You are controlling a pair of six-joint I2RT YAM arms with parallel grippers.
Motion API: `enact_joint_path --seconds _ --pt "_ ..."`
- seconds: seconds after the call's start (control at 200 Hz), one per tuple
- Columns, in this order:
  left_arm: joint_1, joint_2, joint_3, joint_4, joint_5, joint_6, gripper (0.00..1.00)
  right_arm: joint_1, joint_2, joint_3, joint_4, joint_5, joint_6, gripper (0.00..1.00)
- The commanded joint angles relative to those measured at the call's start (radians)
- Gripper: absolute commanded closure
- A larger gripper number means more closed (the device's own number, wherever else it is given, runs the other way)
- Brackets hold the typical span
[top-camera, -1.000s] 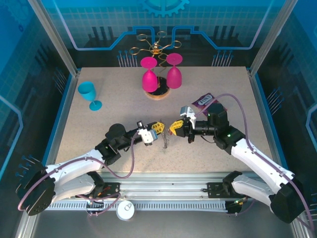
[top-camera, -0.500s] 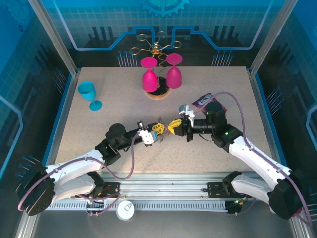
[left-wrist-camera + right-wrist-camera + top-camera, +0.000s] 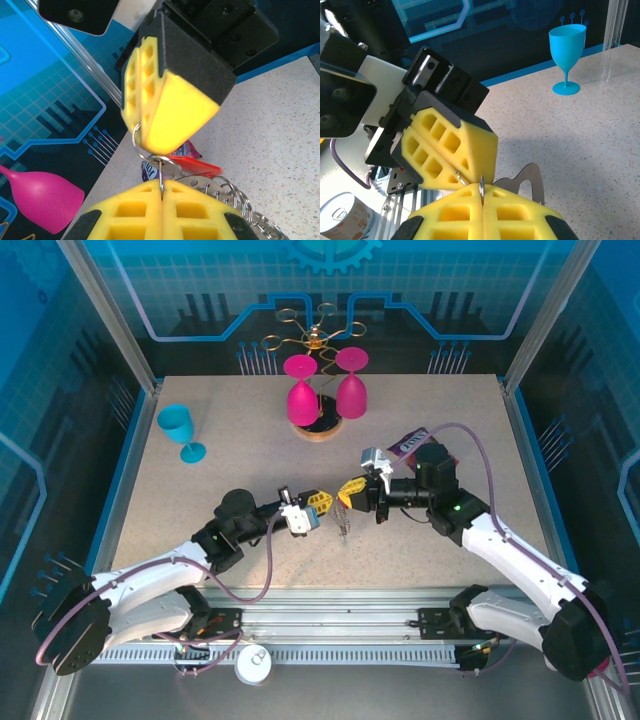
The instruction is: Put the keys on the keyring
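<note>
Both grippers meet tip to tip above the table's middle. My left gripper (image 3: 321, 503) (image 3: 162, 192) is shut on a thin silvery ring that stands upright between its yellow fingers (image 3: 125, 212); it seems to belong to the keyring (image 3: 227, 189), whose holed metal plate and row of rings hang just behind. The dark loop (image 3: 532, 178) shows behind my right gripper (image 3: 346, 494) (image 3: 482, 194), which is shut on a small ring joined to a key with a red tag (image 3: 196, 165). The string of rings (image 3: 343, 525) dangles below both tips.
A purple snack packet (image 3: 414, 445) lies behind the right arm. A blue goblet (image 3: 179, 431) (image 3: 566, 48) stands far left. Two pink glasses (image 3: 303, 400) hang upside down on a gold wire rack (image 3: 312, 335) with a wooden base at the back.
The right gripper has edged left toward the left gripper, so the tips are now closer. The dangling rings have swung slightly to the right. Both stay shut.
</note>
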Motion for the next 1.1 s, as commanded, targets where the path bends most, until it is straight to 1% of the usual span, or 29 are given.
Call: enact_joint_path --seconds 0.0,0.16,0.345,0.5,0.75,1.096 --pt "-0.004 -0.017 0.004 0.029 0.040 0.014 1.00 0.007 0.020 0.037 -0.020 0.019 0.008 1.00" --pt "-0.005 -0.012 0.007 0.033 0.025 0.011 1.00 0.006 0.024 0.028 -0.018 0.012 0.015 1.00" --pt "-0.004 -0.014 0.007 0.027 0.002 0.012 1.00 -0.004 -0.032 -0.002 -0.008 0.051 0.005 1.00" --pt "-0.005 -0.012 0.010 0.018 -0.002 0.018 1.00 -0.005 -0.048 -0.011 -0.039 0.019 -0.006 1.00" --pt "-0.005 -0.013 0.013 0.014 -0.003 0.020 1.00 0.001 -0.020 0.001 -0.062 -0.018 0.000 1.00" --pt "-0.006 -0.014 0.012 0.014 0.011 0.022 1.00 0.003 0.018 0.017 -0.052 -0.010 0.012 1.00"
